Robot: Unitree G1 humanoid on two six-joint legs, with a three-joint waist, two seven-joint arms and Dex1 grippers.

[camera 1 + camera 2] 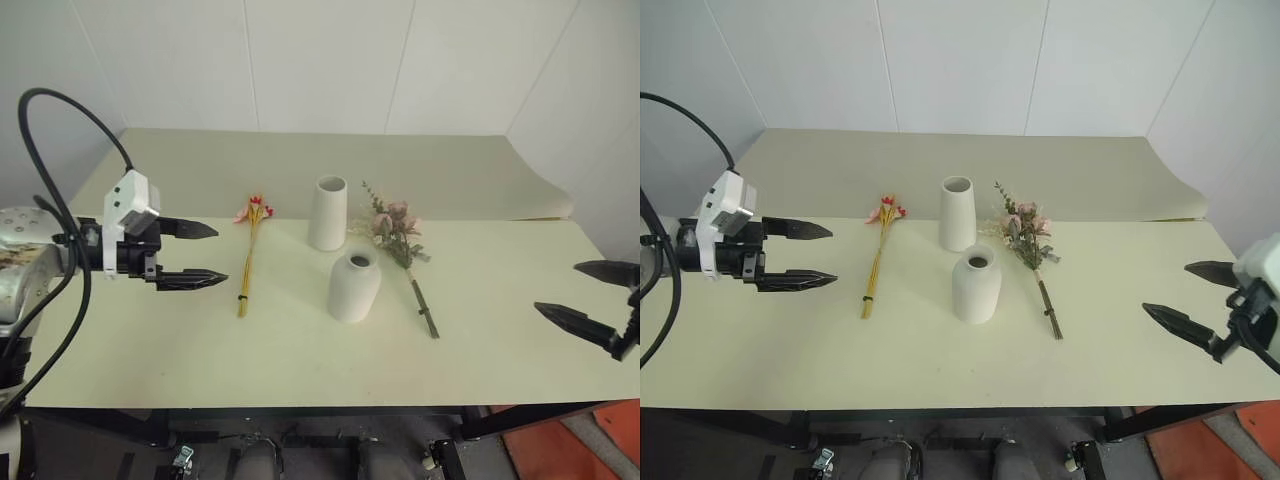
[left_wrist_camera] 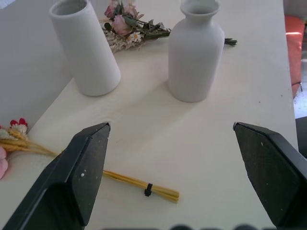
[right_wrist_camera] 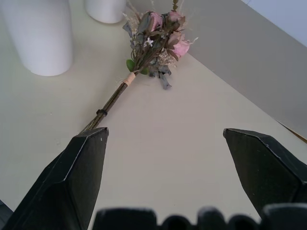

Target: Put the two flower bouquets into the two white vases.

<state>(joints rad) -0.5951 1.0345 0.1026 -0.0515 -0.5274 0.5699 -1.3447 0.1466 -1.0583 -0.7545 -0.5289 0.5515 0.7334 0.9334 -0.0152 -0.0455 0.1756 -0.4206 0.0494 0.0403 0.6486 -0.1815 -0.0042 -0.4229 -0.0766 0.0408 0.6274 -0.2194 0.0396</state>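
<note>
Bouquets, two of them, lie flat on the pale, smooth desk (image 1: 300, 370), one on either side of two matte white ceramic vases. The slim bouquet (image 1: 248, 255) is a tied bunch of thin yellow stems with small red-pink round blooms; it lies left of the vases. The bushy bouquet (image 1: 398, 245), with pink roses, pale grasses and green leaves on dark stems bound with twine, lies to their right. The tall vase (image 1: 327, 213) is a tapered, wide-mouthed cylinder; the short vase (image 1: 354, 286), just in front, is a rounded bottle with a narrow neck. Both stand upright. The left gripper (image 1: 210, 254) and right gripper (image 1: 590, 297) hover with black pointed fingers spread wide, holding nothing.
</note>
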